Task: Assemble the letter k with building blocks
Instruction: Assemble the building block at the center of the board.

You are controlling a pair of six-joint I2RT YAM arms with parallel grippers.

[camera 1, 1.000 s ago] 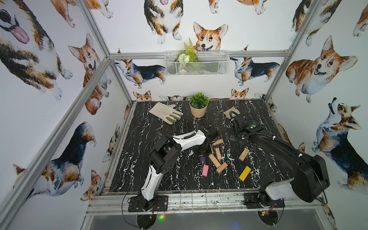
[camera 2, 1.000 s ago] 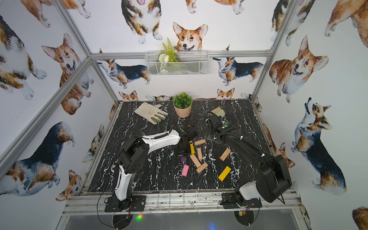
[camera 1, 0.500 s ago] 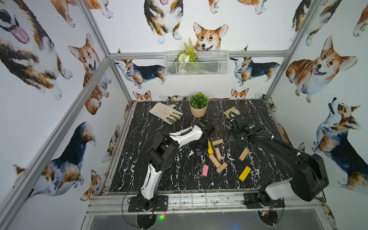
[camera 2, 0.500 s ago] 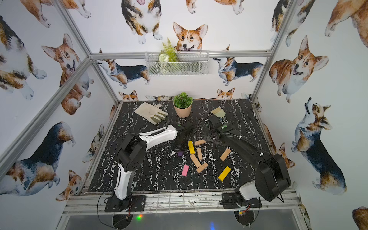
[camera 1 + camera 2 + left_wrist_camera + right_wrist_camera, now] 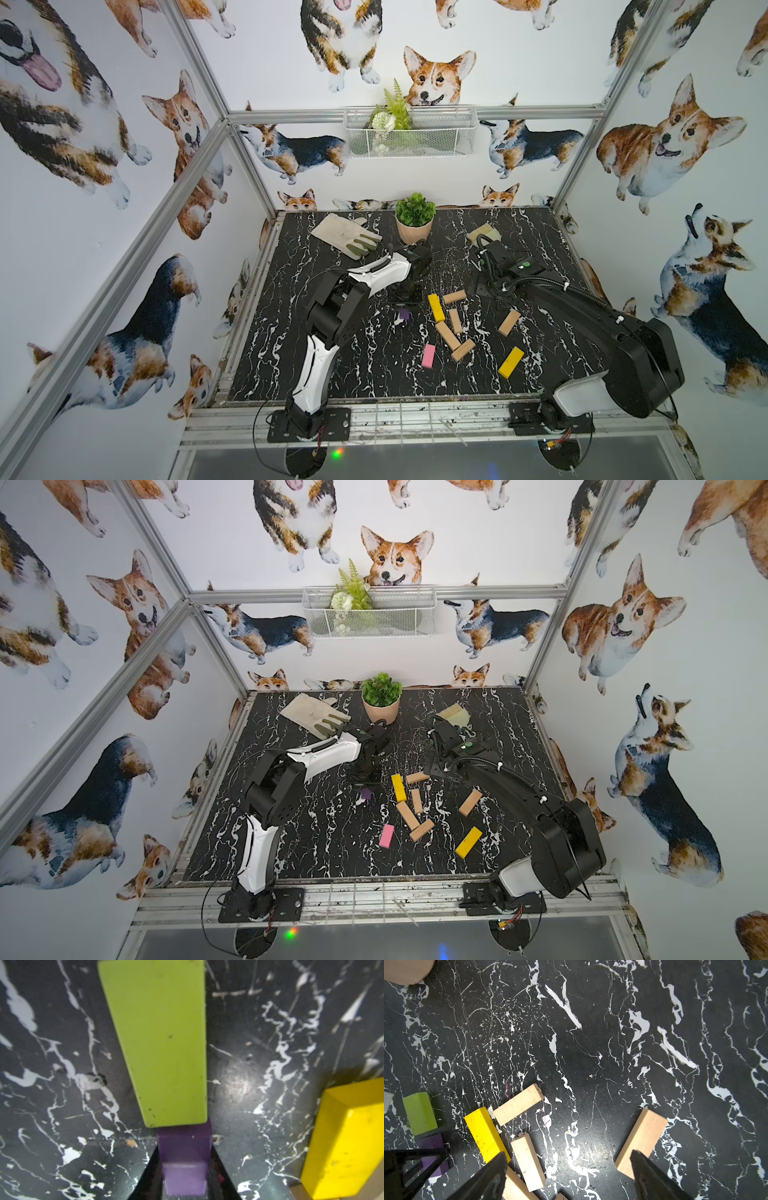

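Observation:
My left gripper (image 5: 185, 1159) is shut on the purple block (image 5: 184, 1176). The purple block's far end meets the near end of the lime green block (image 5: 160, 1043), which lies flat. In both top views only a bit of purple (image 5: 404, 314) (image 5: 366, 794) shows below the left gripper (image 5: 405, 303), and the green block is hidden. A yellow block (image 5: 436, 307), several tan blocks (image 5: 447, 336), a pink block (image 5: 428, 356) and a second yellow block (image 5: 511, 362) lie scattered at centre right. My right gripper (image 5: 569, 1172) hangs open above the bare table between the tan blocks (image 5: 641, 1140).
A work glove (image 5: 347, 235), a potted plant (image 5: 414, 218) and a brush (image 5: 484, 233) lie along the back of the black marble table (image 5: 332, 374). A wire basket (image 5: 409, 131) hangs on the back wall. Aluminium frame rails border the table.
My left gripper, still holding the purple block, has shifted left, uncovering the yellow block beside it. The right arm has barely moved.

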